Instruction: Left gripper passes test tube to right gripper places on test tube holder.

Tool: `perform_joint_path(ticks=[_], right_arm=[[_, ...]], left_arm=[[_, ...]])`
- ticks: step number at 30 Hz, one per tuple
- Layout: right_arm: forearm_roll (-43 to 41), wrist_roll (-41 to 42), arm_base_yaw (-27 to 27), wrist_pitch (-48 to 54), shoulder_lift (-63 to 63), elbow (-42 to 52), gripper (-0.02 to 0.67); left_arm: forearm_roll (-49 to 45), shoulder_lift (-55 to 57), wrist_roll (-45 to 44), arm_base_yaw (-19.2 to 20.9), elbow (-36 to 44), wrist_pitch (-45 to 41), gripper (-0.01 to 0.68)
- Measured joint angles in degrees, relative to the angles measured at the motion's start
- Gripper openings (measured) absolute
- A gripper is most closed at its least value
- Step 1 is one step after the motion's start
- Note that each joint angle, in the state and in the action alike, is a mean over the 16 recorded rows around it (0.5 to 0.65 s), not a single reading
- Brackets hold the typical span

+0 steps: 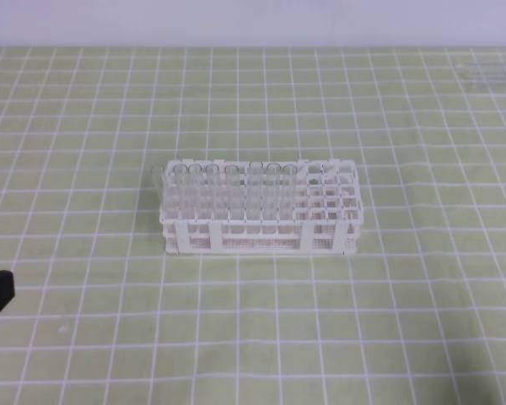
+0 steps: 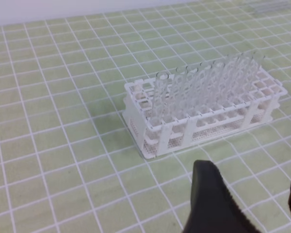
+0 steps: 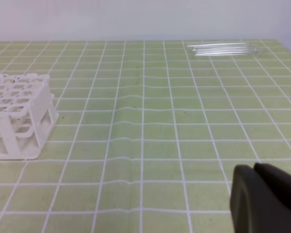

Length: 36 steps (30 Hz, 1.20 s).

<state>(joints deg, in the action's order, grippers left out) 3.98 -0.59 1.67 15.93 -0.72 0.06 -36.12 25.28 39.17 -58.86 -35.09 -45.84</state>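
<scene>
Right wrist view: test tube lies far beyond right hand.

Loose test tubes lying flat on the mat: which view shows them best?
Right wrist: the loose tubes lie clear against the far mat. Exterior high shows only a faint smear at top right; left wrist catches a sliver at the top edge.

The test tube holder is white plastic with a smooth, slightly glossy lattice. The tubes standing in it are clear glass. The table cover is matt green with a white grid. The left gripper fingers are matt black.
</scene>
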Motion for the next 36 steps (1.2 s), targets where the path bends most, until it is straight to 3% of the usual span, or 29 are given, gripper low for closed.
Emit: perform_joint_path(ticks=[25,31,36], right_arm=[[0.1,0.9,0.0,0.1,0.0,0.0,-0.002],[0.1,0.9,0.0,0.1,0.0,0.0,-0.002],[0.1,0.9,0.0,0.1,0.0,0.0,-0.002]], left_arm=[[-0.7,-0.5,-0.4,0.5,0.0,-0.3,0.031],[-0.6,-2.8,-0.9,4.1,0.0,1.0,0.029],[2.3,-6.3,-5.1,12.0,0.4,5.2,0.027]])
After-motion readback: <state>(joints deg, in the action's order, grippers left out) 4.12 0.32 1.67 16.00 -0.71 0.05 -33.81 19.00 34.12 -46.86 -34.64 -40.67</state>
